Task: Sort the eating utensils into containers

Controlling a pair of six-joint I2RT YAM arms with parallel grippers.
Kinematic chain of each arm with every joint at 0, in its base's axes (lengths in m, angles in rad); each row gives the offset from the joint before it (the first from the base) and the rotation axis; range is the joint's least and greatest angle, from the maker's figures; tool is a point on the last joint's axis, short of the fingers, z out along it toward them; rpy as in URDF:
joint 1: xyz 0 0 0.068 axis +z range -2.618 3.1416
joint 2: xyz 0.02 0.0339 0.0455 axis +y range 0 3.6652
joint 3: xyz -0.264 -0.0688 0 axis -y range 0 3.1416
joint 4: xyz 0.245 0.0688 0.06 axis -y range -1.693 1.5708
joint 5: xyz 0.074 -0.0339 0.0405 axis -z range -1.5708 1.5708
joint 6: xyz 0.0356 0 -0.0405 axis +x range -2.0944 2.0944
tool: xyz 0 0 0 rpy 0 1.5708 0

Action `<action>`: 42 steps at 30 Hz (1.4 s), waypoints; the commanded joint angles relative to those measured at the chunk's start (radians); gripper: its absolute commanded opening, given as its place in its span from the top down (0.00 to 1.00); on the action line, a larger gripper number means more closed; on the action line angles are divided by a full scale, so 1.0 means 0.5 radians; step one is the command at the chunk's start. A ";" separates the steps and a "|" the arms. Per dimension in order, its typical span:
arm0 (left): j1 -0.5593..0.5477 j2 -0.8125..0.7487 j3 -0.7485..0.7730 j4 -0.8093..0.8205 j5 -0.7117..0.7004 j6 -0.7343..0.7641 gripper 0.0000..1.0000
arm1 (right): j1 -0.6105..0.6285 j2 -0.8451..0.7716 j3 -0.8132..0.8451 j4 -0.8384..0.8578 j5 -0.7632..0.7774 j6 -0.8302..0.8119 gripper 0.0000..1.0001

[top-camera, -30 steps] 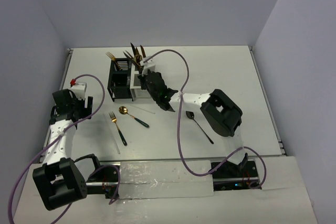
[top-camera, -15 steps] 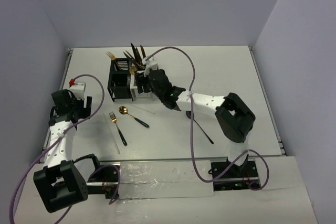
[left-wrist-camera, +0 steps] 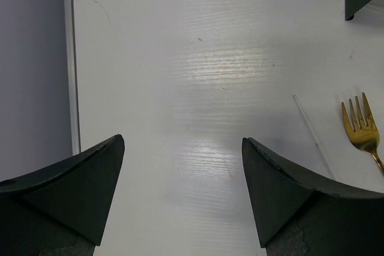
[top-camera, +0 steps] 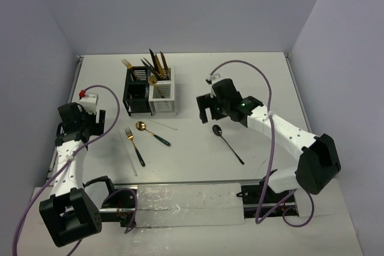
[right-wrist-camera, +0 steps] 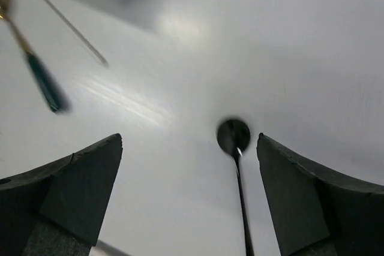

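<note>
Slim all-black spoon [top-camera: 227, 144] lies flat on the white worktop [top-camera: 252, 82], bowl toward the containers, handle running toward the near right. Judged light, rigid and smooth — likely to skid or pivot if pinched off-centre. Best hold is across the narrow handle just behind the bowl, since it lies flush and gives little edge to get under.

Right end effector [right-wrist-camera: 189, 196] is empty, its jaws spread wide. In the wrist view the spoon's bowl [right-wrist-camera: 233, 135] sits between the two fingers, nearer the right one, apart from both. From above, the right end effector [top-camera: 207, 107] hovers just beyond the bowl.

Left end effector [left-wrist-camera: 180, 202] is likewise released, holding nothing, over bare worktop at the far left; a gold-headed fork [top-camera: 134, 145] lies near it, with a thin clear stick [left-wrist-camera: 312, 129] alongside.

A gold-bowled spoon with dark green handle [top-camera: 152, 133] also remains loose. The joined black caddy [top-camera: 137, 91] and white caddy [top-camera: 162, 90] — both slotted-walled — hold upright utensils at the far centre.
</note>
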 commanded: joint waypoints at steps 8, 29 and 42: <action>0.014 -0.068 0.051 -0.018 0.093 0.001 0.11 | -0.168 0.198 -0.319 -0.464 -0.171 0.038 0.12; 0.017 -0.081 0.066 -0.018 0.004 0.032 0.11 | -0.134 0.531 -0.116 -0.553 0.052 -0.039 1.00; 0.017 -0.065 0.133 -0.058 0.041 -0.029 0.11 | 0.501 -0.146 -0.481 2.543 0.808 -0.582 1.00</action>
